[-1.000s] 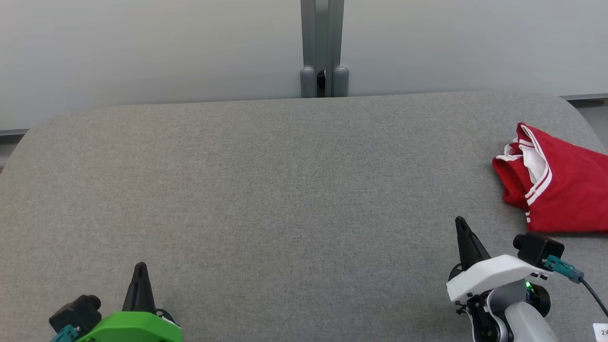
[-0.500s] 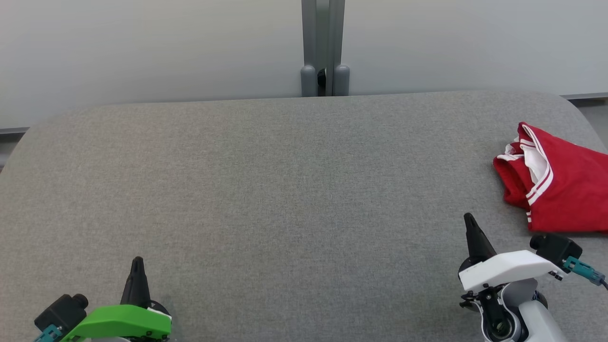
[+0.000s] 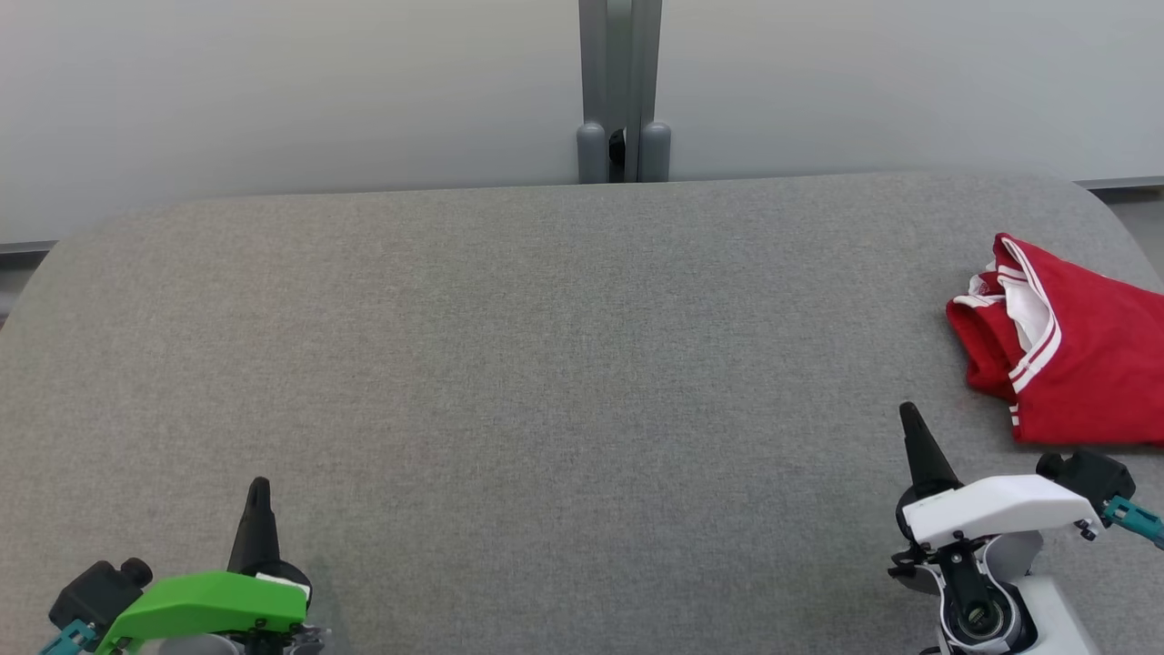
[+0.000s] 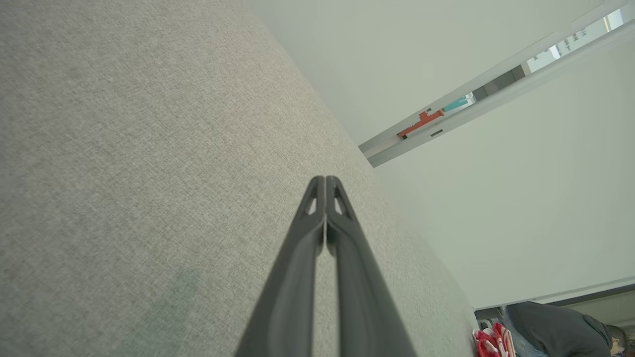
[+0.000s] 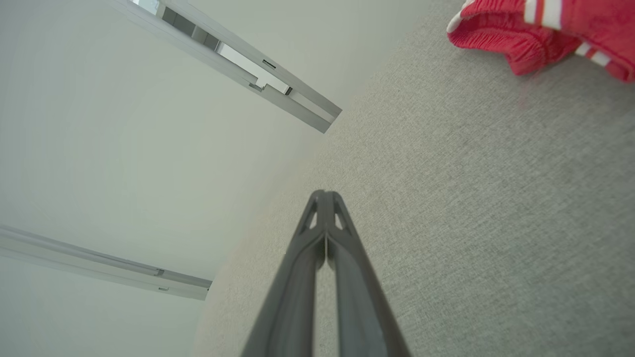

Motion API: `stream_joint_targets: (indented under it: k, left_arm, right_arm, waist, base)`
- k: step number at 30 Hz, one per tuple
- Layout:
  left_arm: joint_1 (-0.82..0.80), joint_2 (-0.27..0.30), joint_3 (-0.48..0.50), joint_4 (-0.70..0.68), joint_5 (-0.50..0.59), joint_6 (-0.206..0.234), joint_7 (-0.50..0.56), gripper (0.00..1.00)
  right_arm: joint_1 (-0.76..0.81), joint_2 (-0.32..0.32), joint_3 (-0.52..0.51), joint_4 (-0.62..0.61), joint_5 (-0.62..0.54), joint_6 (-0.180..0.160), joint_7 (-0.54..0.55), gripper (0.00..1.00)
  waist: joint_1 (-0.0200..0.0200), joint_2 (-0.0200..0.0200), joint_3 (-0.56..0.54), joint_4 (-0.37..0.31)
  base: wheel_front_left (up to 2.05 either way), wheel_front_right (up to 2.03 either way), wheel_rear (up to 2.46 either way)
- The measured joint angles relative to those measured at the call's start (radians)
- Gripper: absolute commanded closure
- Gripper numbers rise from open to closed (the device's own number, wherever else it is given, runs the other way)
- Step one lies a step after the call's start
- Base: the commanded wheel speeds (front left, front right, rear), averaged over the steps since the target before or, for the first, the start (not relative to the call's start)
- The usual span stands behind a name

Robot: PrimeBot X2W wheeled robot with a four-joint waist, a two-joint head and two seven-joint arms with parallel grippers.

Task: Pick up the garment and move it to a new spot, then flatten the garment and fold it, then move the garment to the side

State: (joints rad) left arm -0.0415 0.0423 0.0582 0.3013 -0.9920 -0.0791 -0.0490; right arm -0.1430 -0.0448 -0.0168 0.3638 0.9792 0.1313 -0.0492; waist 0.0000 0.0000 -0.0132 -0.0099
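You have the folded red cloth garment with white stripes [image 3: 1082,364] at the right edge of the grey fabric-covered counter [image 3: 546,364], just beyond the right fingers [image 3: 923,450]; those and the left fingers [image 3: 257,523] are pressed together, holding nothing; it should handle soft, light and floppy; pinch its near-left hem

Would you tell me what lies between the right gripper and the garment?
Only bare grey table, in the head and right wrist views, separates the right gripper from the garment.
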Motion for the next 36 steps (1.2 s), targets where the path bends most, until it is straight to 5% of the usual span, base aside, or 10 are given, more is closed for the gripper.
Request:
stream_joint_targets:
  k: [36]
  left_arm:
    - [-0.032,0.002,0.031,-0.031,-0.349,-0.027,0.092,1.0]
  right_arm:
    - [0.016,-0.001,-0.056,-0.067,0.359,-0.001,0.094,1.0]
  waist:
    - [0.0,0.0,0.008,0.005]
  base:
    - [0.0,0.0,0.0]
